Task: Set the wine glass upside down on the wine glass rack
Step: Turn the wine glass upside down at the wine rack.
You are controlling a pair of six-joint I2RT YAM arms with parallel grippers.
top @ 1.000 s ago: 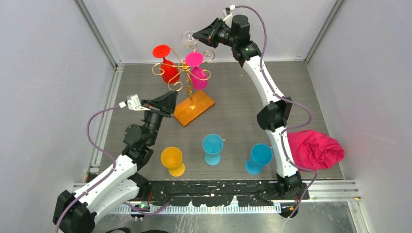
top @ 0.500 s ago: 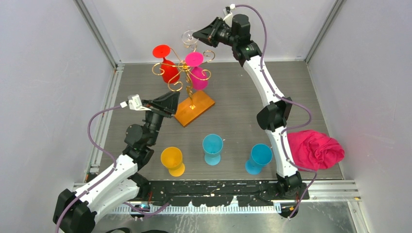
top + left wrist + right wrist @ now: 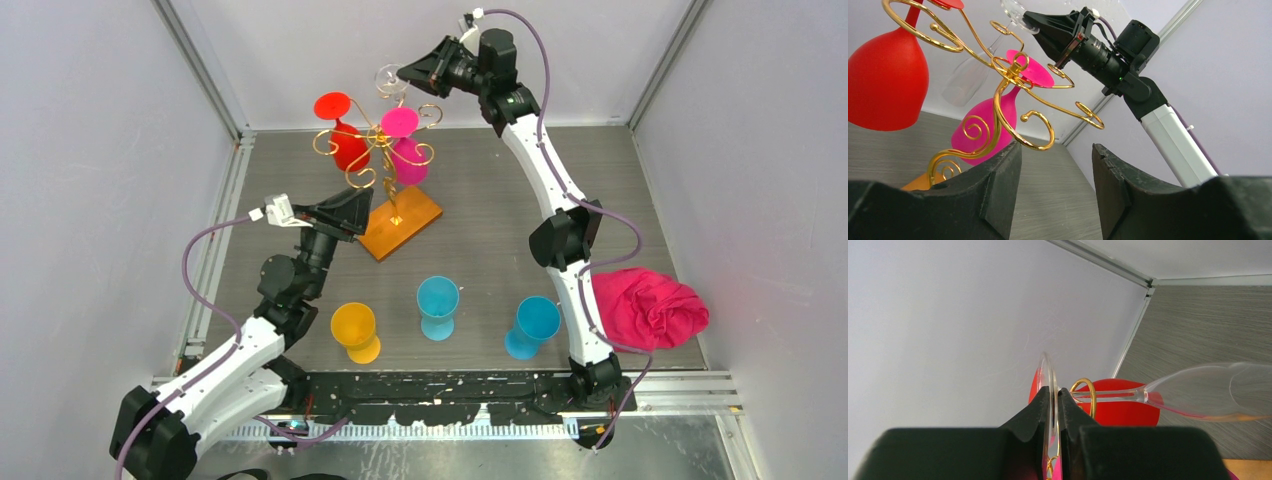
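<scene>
My right claw is clenched on the foot of the clear wine glass. It holds the glass tilted, bowl downward, at the far top of the rack, with the stem beside a gold loop. My left claw is released, with nothing between its jaws, raised beside the rack.

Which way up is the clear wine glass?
Upside down, tilted: wine glass foot on top, pinched in the right gripper, bowl hanging below.
</scene>
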